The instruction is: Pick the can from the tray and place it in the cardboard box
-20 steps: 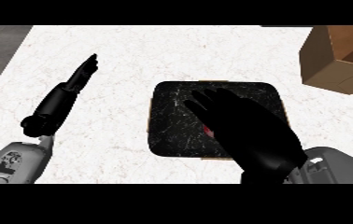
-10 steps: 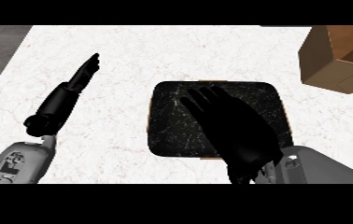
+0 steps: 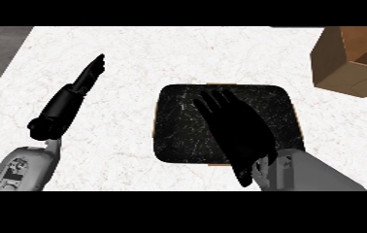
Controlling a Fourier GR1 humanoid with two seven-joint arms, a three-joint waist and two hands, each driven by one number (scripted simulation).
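Tray [image 3: 179, 135] beneath right hand [image 3: 237, 127], cardboard box [image 3: 341, 62] apart

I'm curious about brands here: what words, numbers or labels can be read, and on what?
No text can be read.
On the cardboard box: plain sides, no print.
On the tray: only pale scratches, no lettering.
On the left forearm: dark marks near the view's lower edge, too blurred to read.

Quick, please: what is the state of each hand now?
Left hand: open, fingers straight, holding nothing.
Right hand: open over the black square tray, nothing seen held.
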